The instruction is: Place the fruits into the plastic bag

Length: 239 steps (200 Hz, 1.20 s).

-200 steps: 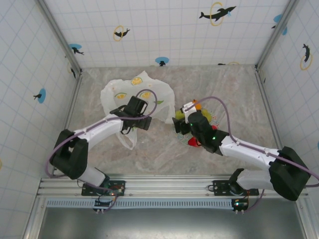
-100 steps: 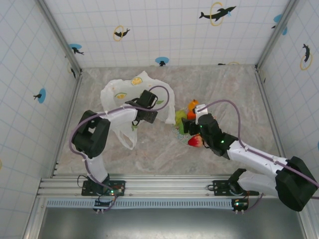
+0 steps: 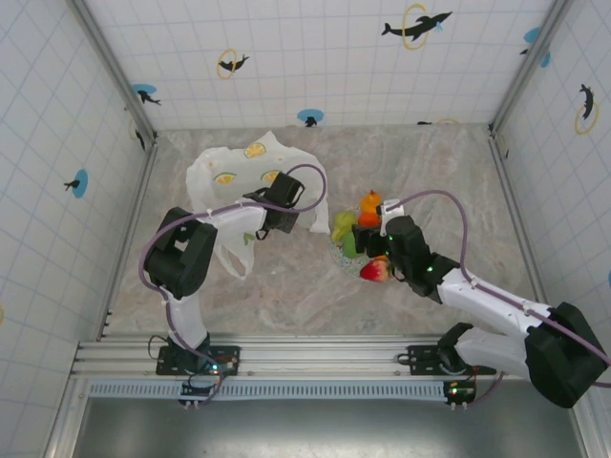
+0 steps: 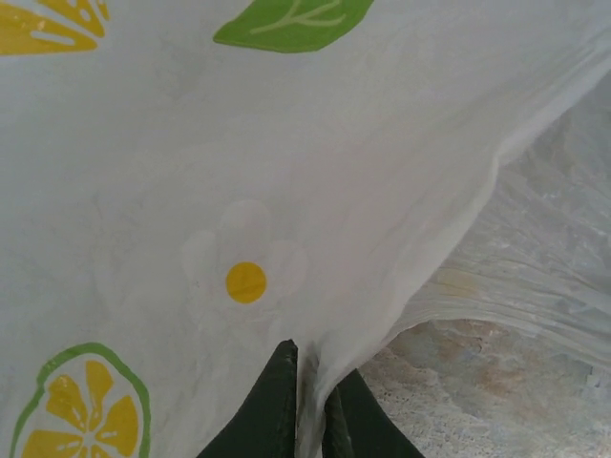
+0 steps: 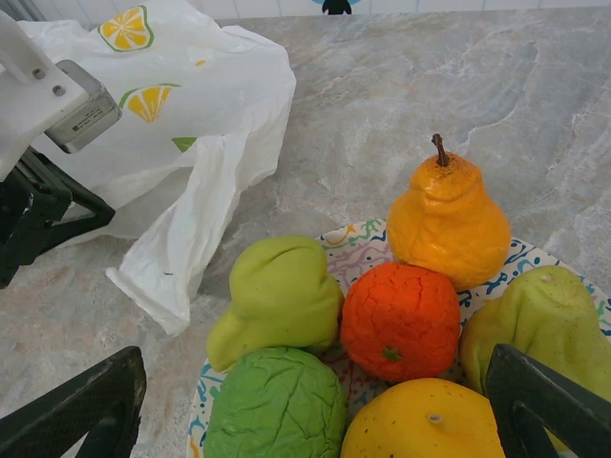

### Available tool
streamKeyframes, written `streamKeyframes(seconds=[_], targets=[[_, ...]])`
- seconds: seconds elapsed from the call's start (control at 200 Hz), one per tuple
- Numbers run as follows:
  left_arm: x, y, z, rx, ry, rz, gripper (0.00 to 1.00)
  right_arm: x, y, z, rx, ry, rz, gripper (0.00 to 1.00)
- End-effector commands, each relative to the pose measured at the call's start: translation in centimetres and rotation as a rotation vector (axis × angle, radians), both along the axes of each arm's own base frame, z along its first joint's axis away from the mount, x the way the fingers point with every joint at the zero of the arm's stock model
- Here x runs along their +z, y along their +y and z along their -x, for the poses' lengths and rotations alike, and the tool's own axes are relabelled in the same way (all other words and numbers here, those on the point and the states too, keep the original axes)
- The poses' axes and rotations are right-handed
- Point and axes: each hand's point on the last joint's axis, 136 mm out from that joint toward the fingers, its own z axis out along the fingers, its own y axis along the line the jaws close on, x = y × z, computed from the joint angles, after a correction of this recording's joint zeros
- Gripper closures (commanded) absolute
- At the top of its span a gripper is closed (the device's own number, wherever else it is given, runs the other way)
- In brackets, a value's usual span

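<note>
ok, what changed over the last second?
The left gripper slid right along the plastic bag and shut on its edge, and the bag shifted a little. The right gripper eased back slightly from the plate and stayed open. The fruits are unmoved on the plate.

Crowded left and centre, open at right.
Blocked far-left by plastic bag (image 3: 224, 176); mid-table by fruits (image 5: 401, 320) heaped on plate (image 5: 348, 235); free over bare table (image 3: 468, 172) far-right and along near edge.

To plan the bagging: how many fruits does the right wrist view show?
6: orange pear at back, yellow-green pear left, round orange in the middle, green pear right, green apple and yellow fruit nearest. Others may be hidden.
</note>
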Motion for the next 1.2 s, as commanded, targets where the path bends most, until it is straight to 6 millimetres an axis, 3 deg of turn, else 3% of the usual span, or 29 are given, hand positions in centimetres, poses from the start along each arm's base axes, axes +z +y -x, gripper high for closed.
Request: streamKeyframes(seconds=[0.0, 0.14, 0.285, 0.435, 0.58, 0.726, 0.876, 1.021, 1.191], targets=[[1.6, -0.3, -0.4, 0.025, -0.035, 0.024, 1.0, -0.1, 0.3, 0.2, 0.018, 0.014, -0.011, 0.06], [4.4, 0.7, -0.2, 0.107, -0.07, 0.063, 1.0, 0.2, 2.1, 0.5, 0.095, 0.021, -0.034, 0.06], [7.9, 0.5, 1.5, 0.17, -0.057, 0.223, 1.0, 0.5, 5.7, 1.4, 0.2, 0.007, -0.063, 0.06], [10.0, 0.0, 3.2, 0.22, -0.027, 0.366, 1.0, 0.6, 10.1, 1.8, 0.285, -0.011, -0.082, 0.06], [11.7, -0.1, 4.1, 0.234, -0.038, 0.448, 1.0, 0.2, 12.6, 1.3, 0.289, -0.037, -0.074, 0.01], [12.3, 0.3, 4.7, 0.236, -0.047, 0.461, 1.0, 0.2, 13.6, 0.4, 0.263, -0.069, -0.072, 0.0], [12.3, 0.7, 5.3, 0.238, -0.046, 0.459, 1.0, 0.5, 13.2, -1.0, 0.198, -0.12, -0.038, 0.03], [11.9, 1.0, 5.8, 0.239, -0.042, 0.45, 1.0, 0.8, 13.2, -2.1, 0.174, -0.159, 0.031, 0.15], [10.4, 2.2, 6.4, 0.24, -0.034, 0.383, 1.0, 1.4, 13.4, -2.6, 0.179, -0.184, 0.063, 0.5]])
